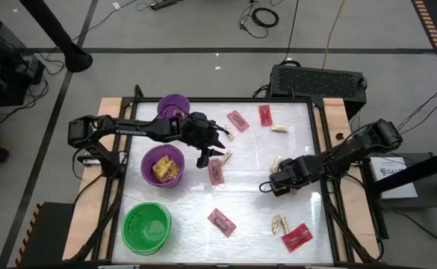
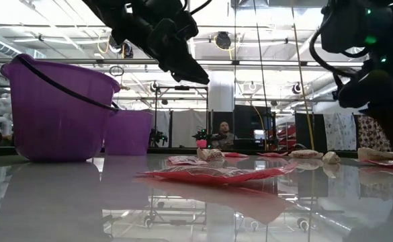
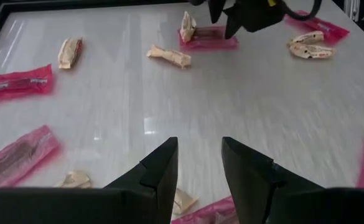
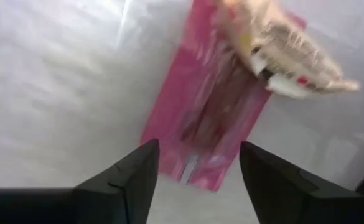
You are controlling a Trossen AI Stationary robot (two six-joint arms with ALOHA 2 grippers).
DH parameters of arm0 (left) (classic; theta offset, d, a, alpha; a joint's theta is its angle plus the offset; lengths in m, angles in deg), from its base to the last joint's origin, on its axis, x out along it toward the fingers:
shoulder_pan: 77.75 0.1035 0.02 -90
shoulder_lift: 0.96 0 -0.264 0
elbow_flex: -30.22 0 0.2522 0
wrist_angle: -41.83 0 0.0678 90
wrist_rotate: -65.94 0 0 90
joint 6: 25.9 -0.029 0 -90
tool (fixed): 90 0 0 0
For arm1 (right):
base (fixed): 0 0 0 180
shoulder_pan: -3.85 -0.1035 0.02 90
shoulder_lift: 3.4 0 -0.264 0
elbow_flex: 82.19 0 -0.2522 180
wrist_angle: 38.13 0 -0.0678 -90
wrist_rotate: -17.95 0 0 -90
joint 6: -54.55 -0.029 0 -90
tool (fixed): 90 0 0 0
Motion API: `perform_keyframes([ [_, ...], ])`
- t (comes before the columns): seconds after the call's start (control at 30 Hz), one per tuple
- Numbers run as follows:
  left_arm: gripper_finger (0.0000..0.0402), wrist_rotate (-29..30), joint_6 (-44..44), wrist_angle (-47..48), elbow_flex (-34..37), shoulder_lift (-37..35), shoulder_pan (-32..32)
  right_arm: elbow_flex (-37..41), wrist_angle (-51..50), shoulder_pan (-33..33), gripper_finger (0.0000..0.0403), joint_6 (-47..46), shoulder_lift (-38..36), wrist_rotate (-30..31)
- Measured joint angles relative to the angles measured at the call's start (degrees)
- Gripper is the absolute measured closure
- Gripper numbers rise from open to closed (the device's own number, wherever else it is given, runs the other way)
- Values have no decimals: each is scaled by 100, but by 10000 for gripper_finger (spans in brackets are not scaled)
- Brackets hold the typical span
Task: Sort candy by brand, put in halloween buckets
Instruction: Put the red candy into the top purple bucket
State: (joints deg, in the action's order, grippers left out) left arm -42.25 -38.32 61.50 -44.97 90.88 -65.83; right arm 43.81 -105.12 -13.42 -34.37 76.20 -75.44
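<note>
My left gripper hangs open above the table, beside the wider purple bucket, which holds yellow packets. A pink packet and a tan piece lie just by it. My right gripper points down, open, over a pink packet lying flat with a tan piece on its end; nothing is between its fingers. The small purple bucket stands at the far edge and the green bucket at the near left.
More pink packets and tan pieces lie scattered over the white tabletop. A black box sits behind the table's far edge. In the low view a person sits in the room beyond.
</note>
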Motion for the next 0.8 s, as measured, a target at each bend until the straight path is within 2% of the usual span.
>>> perform_keyframes([
  [0.13, 269, -1, 4, 28, 0, -1, 1, 328, 274, 0, 181, -77, 0, -30],
  [0.27, 269, -5, 41, 84, 0, -1, 0, 676, 870, -4, 197, -100, -37, -403],
  [0.37, 269, -9, 134, 85, 0, -1, 1, 676, 944, -18, 232, -7, -31, -565],
  [0.67, 269, -12, 263, 105, 0, -3, 51, 74, 1002, -29, 389, 596, -75, -759],
  [0.8, 269, -12, 297, 53, 0, -3, 49, -379, 996, 43, 393, 1010, -77, -696],
])
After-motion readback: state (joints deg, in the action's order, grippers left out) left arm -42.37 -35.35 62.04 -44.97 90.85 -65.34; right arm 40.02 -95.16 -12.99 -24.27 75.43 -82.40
